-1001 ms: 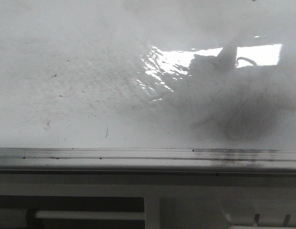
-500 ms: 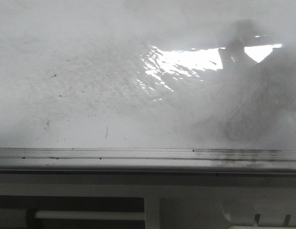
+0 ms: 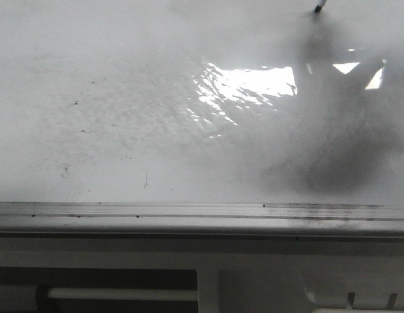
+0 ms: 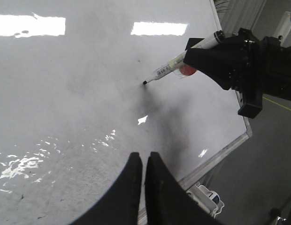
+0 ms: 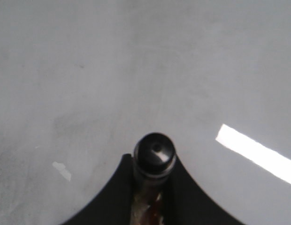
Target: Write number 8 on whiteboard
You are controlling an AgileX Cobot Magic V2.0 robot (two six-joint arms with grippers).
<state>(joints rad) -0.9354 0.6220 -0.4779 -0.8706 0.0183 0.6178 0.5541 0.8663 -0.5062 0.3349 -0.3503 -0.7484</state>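
The whiteboard (image 3: 124,98) fills the front view, glossy white with grey smudges, a glare patch (image 3: 247,81) and a silver edge strip (image 3: 189,210). No drawn number 8 shows on it in any view. My right gripper (image 4: 195,54) is shut on a marker (image 4: 176,68). Its black tip (image 4: 145,82) is at the board's surface; I cannot tell if it touches. The tip also shows at the top of the front view (image 3: 317,8). The right wrist view looks down the marker (image 5: 155,150) onto bare board (image 5: 136,56). My left gripper (image 4: 143,158) is shut and empty, above the board near its edge.
A dark shadow of the right arm lies on the board's right part (image 3: 339,156). Below the board's edge strip stand a white frame and a horizontal bar (image 3: 124,295). A small white and blue object (image 4: 206,197) sits under the board's corner. Grey floor lies beyond the board's edge (image 4: 267,140).
The marker tip has come into the front view at its top right edge. The arm's shadow and reflection over the right glare patch have shifted.
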